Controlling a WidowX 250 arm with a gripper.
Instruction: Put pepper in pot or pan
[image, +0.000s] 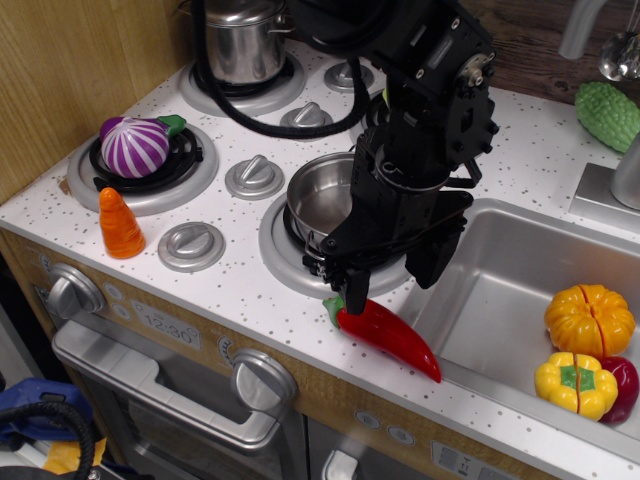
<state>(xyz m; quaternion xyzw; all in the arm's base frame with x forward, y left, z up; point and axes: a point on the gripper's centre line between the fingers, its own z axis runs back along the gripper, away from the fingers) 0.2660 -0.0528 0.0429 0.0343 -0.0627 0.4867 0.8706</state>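
Observation:
The red chili pepper (388, 332) lies on the white counter at the front edge, between the front right burner and the sink, with its green stem end pointing left. My gripper (392, 280) hangs just above it with the jaws apart. The left finger (354, 292) touches or nearly touches the stem end. The pepper is not lifted. The small shallow steel pot (322, 195) sits on the front right burner right behind the gripper, and the arm partly hides it.
An orange carrot (121, 225) stands at the front left. A purple onion (135, 146) sits on the left burner. A tall lidded pot (243, 40) stands at the back. The sink (505, 270) holds yellow and orange vegetables (588, 320). A green vegetable (608, 112) lies at the back right.

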